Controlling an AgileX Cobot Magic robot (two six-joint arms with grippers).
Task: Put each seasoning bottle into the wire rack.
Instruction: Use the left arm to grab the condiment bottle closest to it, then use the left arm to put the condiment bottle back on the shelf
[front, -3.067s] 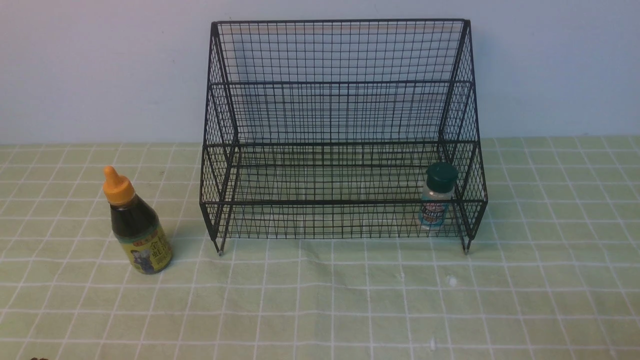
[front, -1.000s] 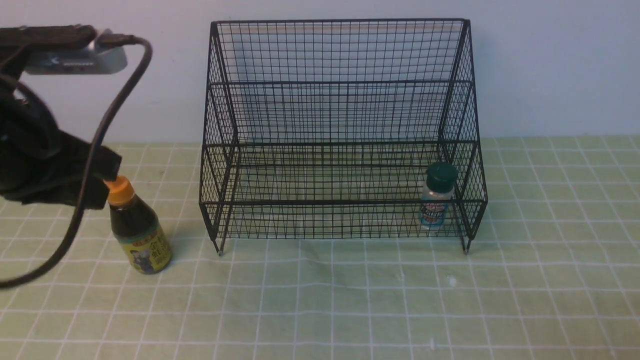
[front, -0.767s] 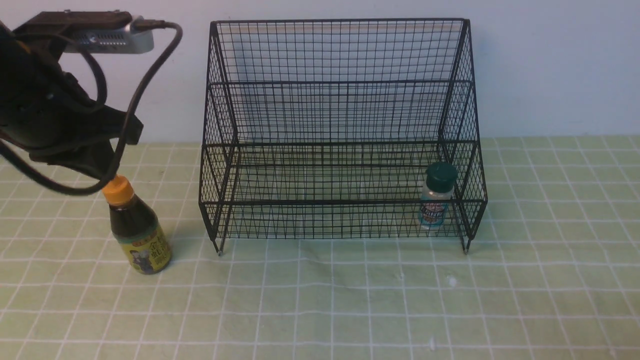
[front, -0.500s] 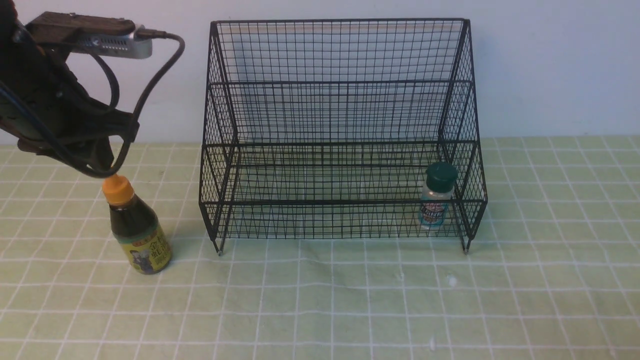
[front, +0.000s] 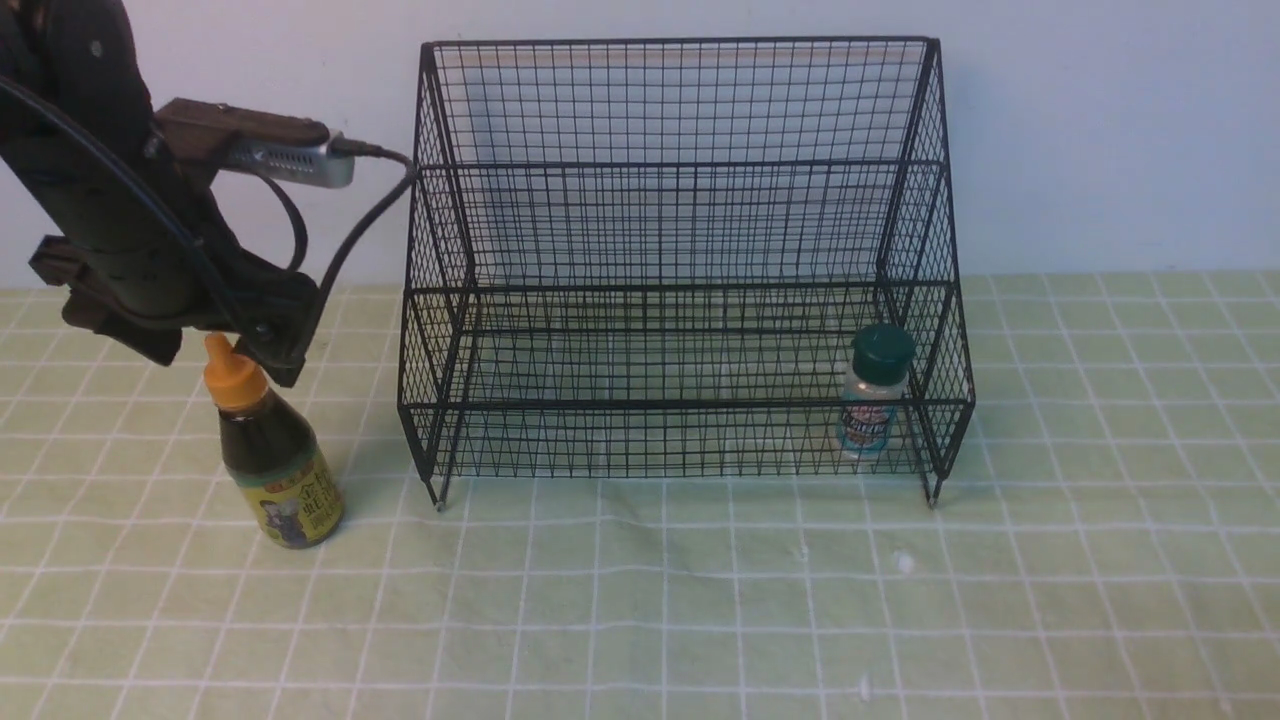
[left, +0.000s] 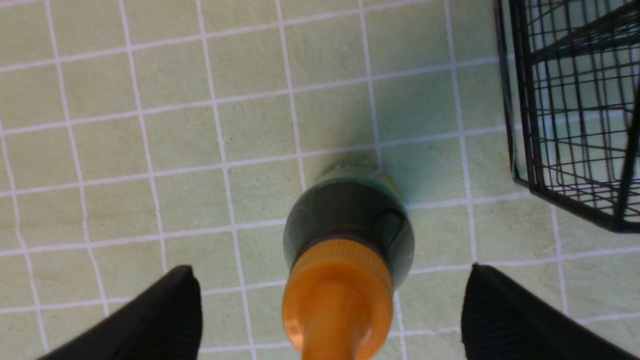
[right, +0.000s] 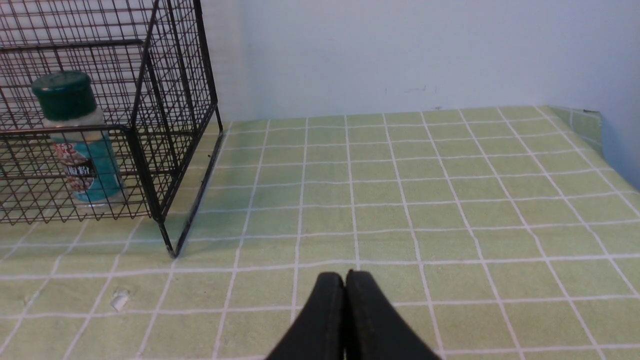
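Observation:
A dark-sauce seasoning bottle (front: 275, 455) with an orange pointed cap and yellow label stands on the cloth left of the wire rack (front: 680, 270). My left gripper (front: 215, 350) hovers open right over its cap. In the left wrist view the orange cap (left: 337, 300) sits between the two wide-apart fingers (left: 165, 315), untouched. The small shaker (front: 872, 392) with dark green lid stands on the rack's lower tier at its right end, also seen as the shaker (right: 80, 140) in the right wrist view. My right gripper (right: 345, 280) is shut and empty, low over the cloth right of the rack.
A green checked cloth (front: 700, 600) covers the table. A pale wall stands just behind the rack. The left arm's cable (front: 370, 200) hangs close to the rack's left side. The cloth's far right corner (right: 580, 117) shows in the right wrist view.
My left arm has come in from the left and moved over the dark-sauce bottle's cap, and its jaws have opened wide. Both bottles and the rack stay put.

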